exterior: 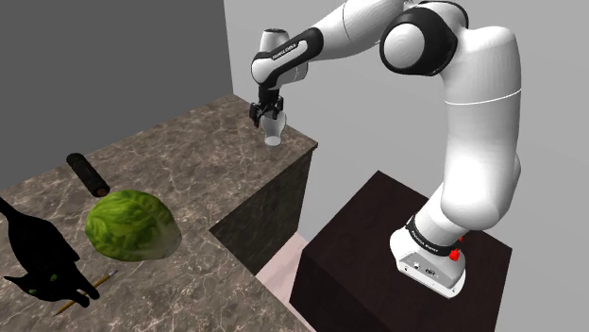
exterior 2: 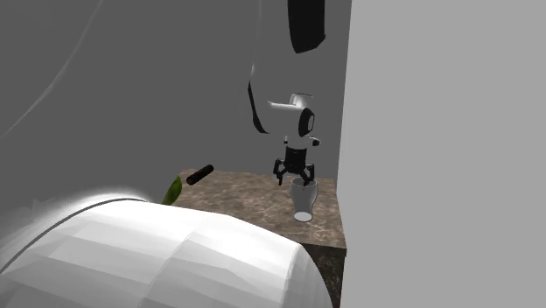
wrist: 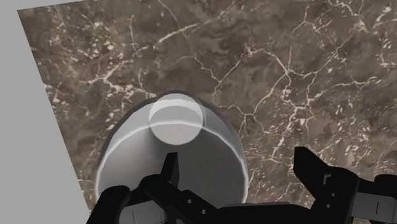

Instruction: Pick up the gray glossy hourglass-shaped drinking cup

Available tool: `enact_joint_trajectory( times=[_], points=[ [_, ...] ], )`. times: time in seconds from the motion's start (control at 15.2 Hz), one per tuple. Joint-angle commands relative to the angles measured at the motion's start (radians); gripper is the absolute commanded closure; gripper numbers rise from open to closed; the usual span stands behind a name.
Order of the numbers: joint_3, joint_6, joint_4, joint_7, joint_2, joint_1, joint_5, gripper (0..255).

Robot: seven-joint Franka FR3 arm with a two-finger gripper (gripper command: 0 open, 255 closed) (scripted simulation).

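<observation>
The grey glossy hourglass-shaped cup (exterior: pixel 274 133) stands upright on the brown marble counter (exterior: pixel 189 160), close to its corner by the grey wall. In the second exterior view the cup (exterior 2: pixel 304 200) sits right under my gripper (exterior 2: pixel 296 178). My gripper (exterior: pixel 269 115) is lowered onto the cup's rim. The wrist view looks down into the cup (wrist: pixel 175 121): one finger is inside the mouth, the other outside, with the cup's wall between them. My gripper (wrist: pixel 235 162) is open, and neither finger presses on the wall.
Further along the counter lie a green lettuce head (exterior: pixel 130 224), a dark cylinder (exterior: pixel 87 174), a black cat-shaped figure (exterior: pixel 38 255) and a pencil (exterior: pixel 85 292). The counter's edge (exterior: pixel 307 149) drops off beside the cup. A large white rounded shape (exterior 2: pixel 157 254) fills the second exterior view's foreground.
</observation>
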Motion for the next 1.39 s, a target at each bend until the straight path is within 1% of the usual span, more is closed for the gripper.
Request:
enact_joint_trajectory(
  times=[0.0, 0.07, 0.66, 1.32],
  points=[
    [0.001, 0.007, 0.000, 0.001, 0.007, 0.001, 0.000, 0],
    [0.001, 0.007, 0.002, 0.002, 0.008, 0.002, 0.000, 255],
    [0.001, 0.007, 0.000, 0.001, 0.007, 0.001, 0.000, 255],
    [-0.003, -0.093, 0.028, 0.012, -0.066, 0.002, -0.007, 255]
  ],
)
